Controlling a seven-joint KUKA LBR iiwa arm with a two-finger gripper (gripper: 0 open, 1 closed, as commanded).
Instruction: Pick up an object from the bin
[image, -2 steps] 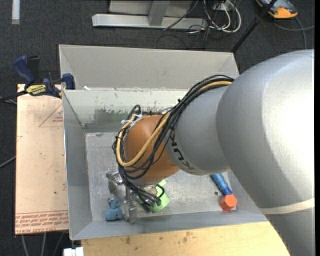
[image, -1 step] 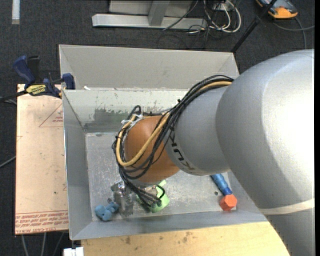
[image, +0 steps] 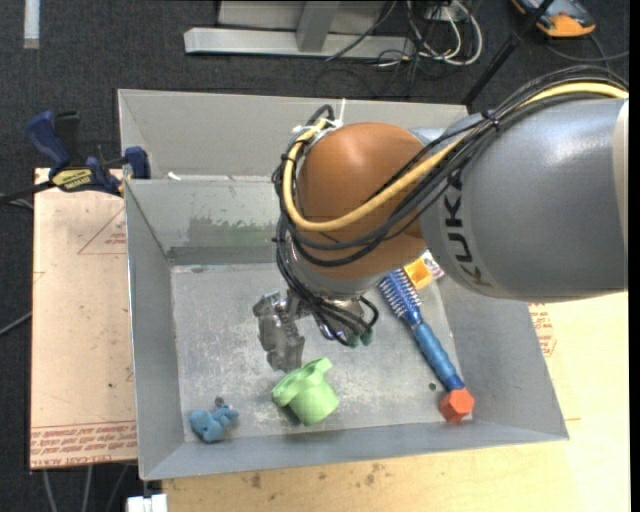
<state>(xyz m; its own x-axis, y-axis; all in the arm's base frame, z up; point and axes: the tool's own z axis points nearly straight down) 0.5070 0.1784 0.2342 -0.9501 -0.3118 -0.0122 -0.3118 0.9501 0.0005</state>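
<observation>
While I hang over the bin (image: 150, 300), centre frame: one pick pending.
Lower left, small blue figure (image: 213, 422). Centre, my gripper (image: 282, 338), released or clenched I cannot tell. Just below and right of it, green lump (image: 308, 393), the likeliest pick: centre over it, descend straight. Right, blue brush (image: 420, 330), its head partly hidden under my wrist. Lower right, orange block (image: 456, 404).

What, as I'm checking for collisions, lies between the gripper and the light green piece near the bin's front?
Nothing visible: the gripper stands close by the light green piece, at its upper left. The blue brush, the orange block and the small blue toy all lie off to the sides.
</observation>
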